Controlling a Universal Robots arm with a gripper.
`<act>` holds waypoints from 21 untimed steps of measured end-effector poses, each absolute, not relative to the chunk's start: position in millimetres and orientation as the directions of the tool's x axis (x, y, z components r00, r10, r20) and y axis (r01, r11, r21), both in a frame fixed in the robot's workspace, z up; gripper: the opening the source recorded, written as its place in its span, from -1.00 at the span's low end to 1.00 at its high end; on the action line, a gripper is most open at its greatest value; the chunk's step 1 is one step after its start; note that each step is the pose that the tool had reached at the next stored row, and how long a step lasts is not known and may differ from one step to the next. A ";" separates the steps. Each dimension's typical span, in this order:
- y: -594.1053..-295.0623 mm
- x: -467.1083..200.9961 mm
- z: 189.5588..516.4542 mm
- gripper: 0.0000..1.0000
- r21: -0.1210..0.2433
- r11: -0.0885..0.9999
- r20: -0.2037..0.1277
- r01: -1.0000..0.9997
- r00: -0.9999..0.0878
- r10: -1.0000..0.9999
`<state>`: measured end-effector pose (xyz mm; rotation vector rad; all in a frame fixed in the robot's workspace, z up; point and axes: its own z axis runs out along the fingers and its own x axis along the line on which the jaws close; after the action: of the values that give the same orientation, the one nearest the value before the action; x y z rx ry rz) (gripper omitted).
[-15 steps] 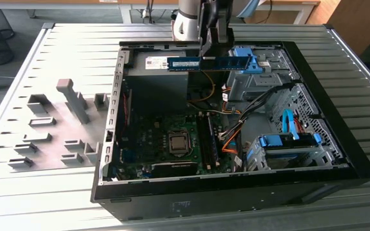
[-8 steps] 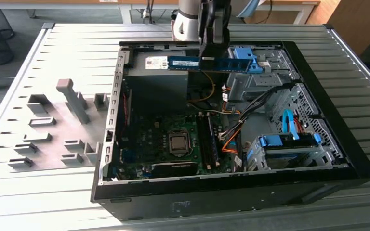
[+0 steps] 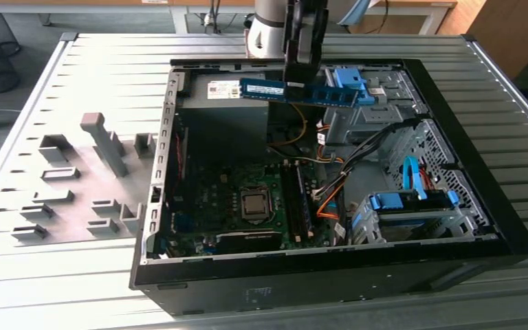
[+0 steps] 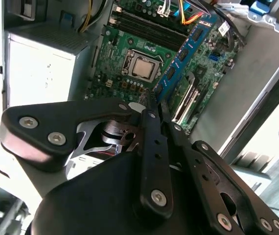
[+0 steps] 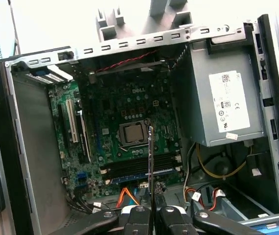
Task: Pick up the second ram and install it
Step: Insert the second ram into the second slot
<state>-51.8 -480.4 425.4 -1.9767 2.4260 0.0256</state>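
My gripper (image 3: pixel 299 81) hangs over the back of the open computer case (image 3: pixel 484 199) and is shut on the second ram (image 3: pixel 296 91), a long blue stick held level and well above the motherboard (image 3: pixel 236 206). In the second wrist view the ram (image 4: pixel 183 54) runs out from the black fingers (image 4: pixel 151 127) over the board. In the first wrist view the ram (image 5: pixel 151 161) shows edge-on as a thin dark line above the gripper (image 5: pixel 150 211), crossing the black memory slots (image 5: pixel 139 169) beside the CPU socket (image 5: pixel 132 133). A blue strip lies along one of those slots.
A grey power supply (image 3: pixel 223 89) fills the case's back corner. Orange and black cables (image 3: pixel 333 192) run beside the slots (image 3: pixel 296 199). A drive cage with blue brackets (image 3: pixel 411 206) stands at the exterior view's right. Grey fixture blocks (image 3: pixel 90 172) stand on the slatted table at its left.
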 end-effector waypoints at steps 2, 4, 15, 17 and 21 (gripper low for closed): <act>-480.4 -51.8 425.1 -0.72 0.005 0.224 -0.019 -0.974 -0.224 -0.974; -480.4 -51.8 425.0 -0.72 0.005 0.241 -0.019 -0.971 -0.241 -0.970; -480.4 -51.8 424.9 -0.72 0.005 0.242 -0.019 -0.970 -0.242 -0.970; -480.4 -51.8 425.0 -0.72 0.005 0.243 -0.019 -0.970 -0.243 -0.970; -480.4 -51.8 424.9 -0.72 0.005 0.264 -0.019 -0.964 -0.264 -0.964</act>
<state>-51.8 -480.4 424.9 -1.8978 2.4880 0.0243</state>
